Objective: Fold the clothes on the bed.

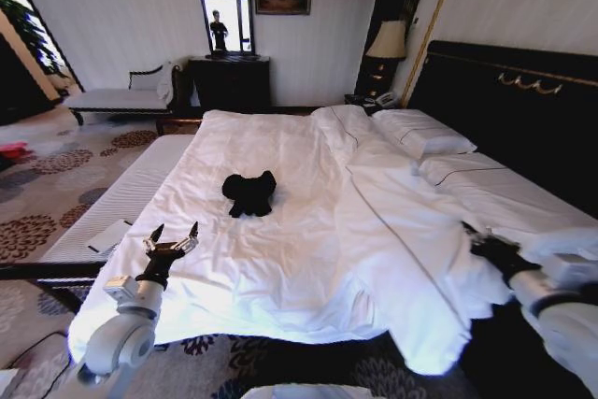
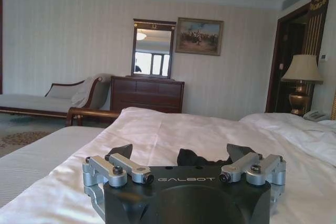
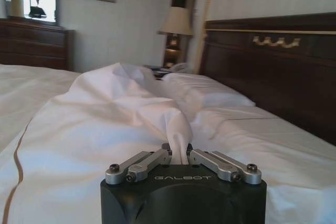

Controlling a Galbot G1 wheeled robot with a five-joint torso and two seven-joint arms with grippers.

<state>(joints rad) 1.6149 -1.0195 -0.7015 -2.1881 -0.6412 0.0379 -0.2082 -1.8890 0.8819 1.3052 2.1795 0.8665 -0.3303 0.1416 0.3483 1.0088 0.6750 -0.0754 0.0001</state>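
1. White duvet [image 1: 280, 259] covers the large bed [image 1: 523, 119], which has a dark headboard; a dresser [image 1: 231, 81] with a mirror stands at the far wall.
2. The black T-shirt [image 1: 249, 193] lies crumpled near the middle of the duvet, apart from both grippers.
3. The left gripper [image 1: 171, 238] is above the near edge of the bed, with its jaws spread wide and nothing between them.
4. The right gripper [image 3: 178, 153] is at the right side of the bed; its jaws are clenched on a fold of the duvet, which rises as a ridge.
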